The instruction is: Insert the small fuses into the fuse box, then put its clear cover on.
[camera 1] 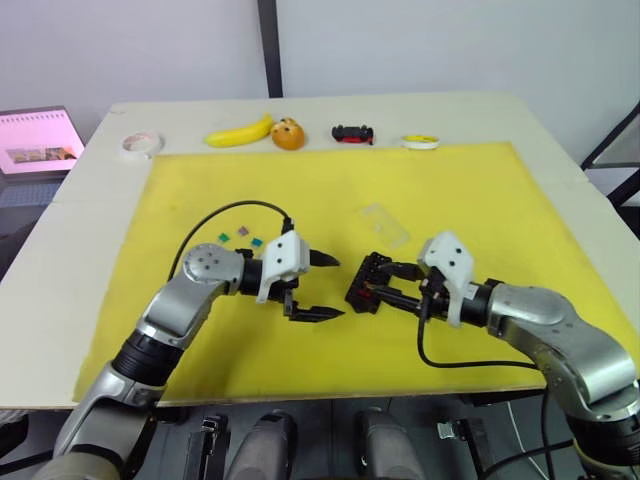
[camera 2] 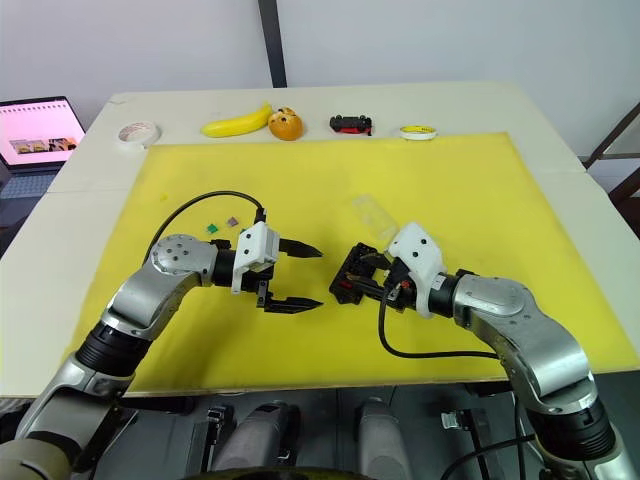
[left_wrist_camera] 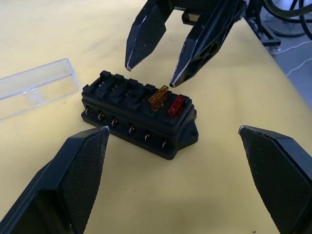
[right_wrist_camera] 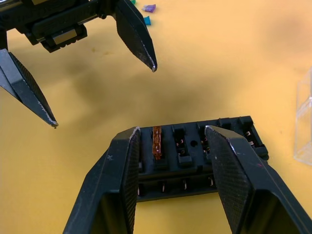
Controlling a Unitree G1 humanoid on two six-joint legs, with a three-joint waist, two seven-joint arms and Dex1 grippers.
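Black fuse box (camera 1: 366,284) sits at centre frame on the yellow mat (camera 1: 480,200), orange and red fuses seated, the right end effector (camera 1: 388,290) spread over it, probably to steady it, the left end effector (camera 1: 322,287) spread empty nearby.

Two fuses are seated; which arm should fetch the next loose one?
Left, probably. Its open, empty claw sits nearer the loose fuses, while the right claw is open around the fuse box.
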